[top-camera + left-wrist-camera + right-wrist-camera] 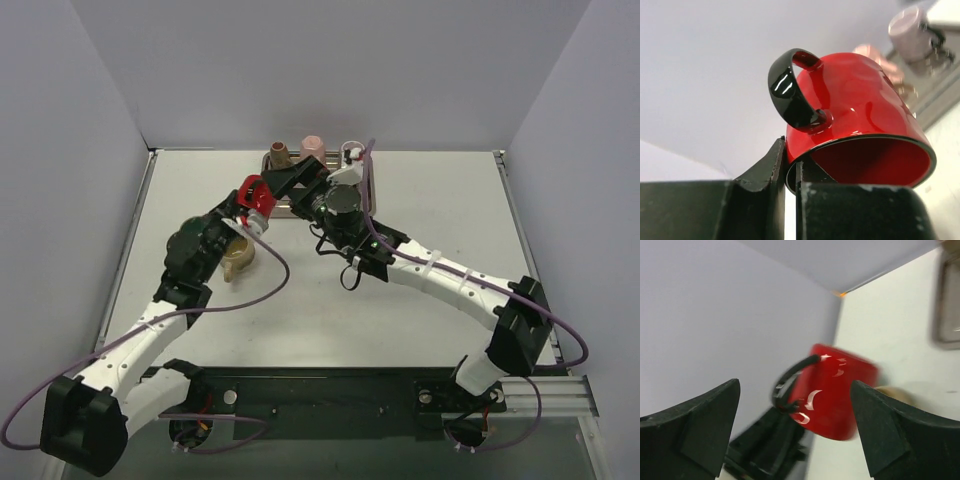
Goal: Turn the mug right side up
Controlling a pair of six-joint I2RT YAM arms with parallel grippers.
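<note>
The red mug (255, 196) with a black handle is held tilted above the table, left of the back tray. My left gripper (246, 210) is shut on its rim, one finger inside and one outside; in the left wrist view the mug (860, 95) has its opening toward the camera and the gripper (790, 167) pinches the rim under the handle. My right gripper (285, 182) is open and empty just right of the mug. In the right wrist view the mug (837, 390) lies beyond the wide-spread gripper (794, 386).
A metal tray (286, 208) at the back middle holds a tan cup (280, 154), a pink cup (312, 147) and a white item (350, 154). A tan cup (238, 258) lies on the table under the left wrist. Grey walls enclose the table.
</note>
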